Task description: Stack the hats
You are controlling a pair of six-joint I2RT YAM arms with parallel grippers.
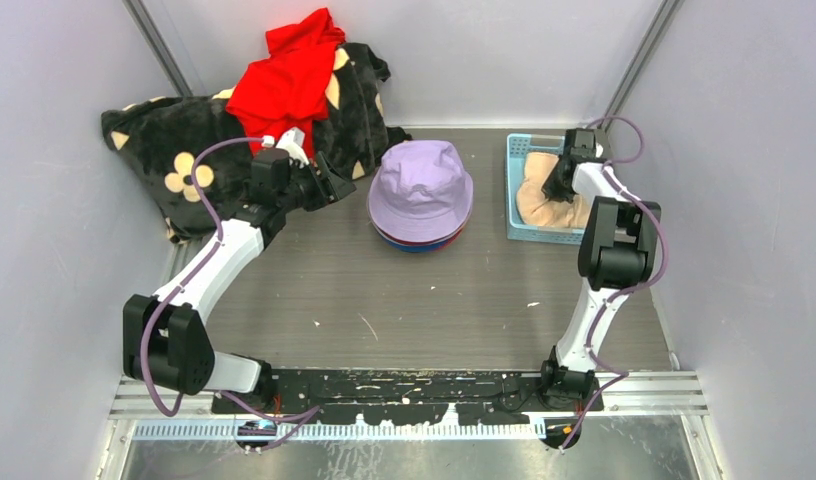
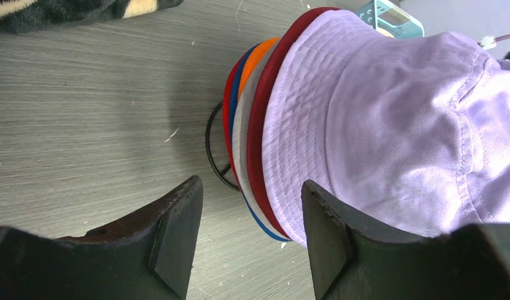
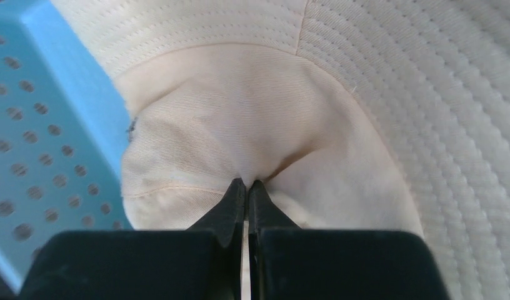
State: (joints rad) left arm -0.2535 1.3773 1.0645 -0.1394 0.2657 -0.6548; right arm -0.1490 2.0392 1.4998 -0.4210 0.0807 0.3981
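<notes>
A stack of bucket hats [image 1: 421, 195] stands mid-table, a lilac hat [image 2: 390, 125] on top. Maroon, cream, orange, blue and red brims [image 2: 252, 125] show beneath it in the left wrist view. My left gripper [image 1: 336, 185] is open and empty, just left of the stack well above the table. A cream hat [image 1: 544, 200] lies in the blue basket [image 1: 522, 232] at the right. My right gripper [image 1: 562, 182] is shut on a fold of this cream hat's crown [image 3: 240, 125], inside the basket.
A black blanket with cream flowers [image 1: 184, 150] and a bright red garment [image 1: 284, 80] lie at the back left, behind the left arm. A black ring [image 2: 215, 147] lies under the stack. The basket's perforated wall [image 3: 40, 137] is close on the right gripper's left.
</notes>
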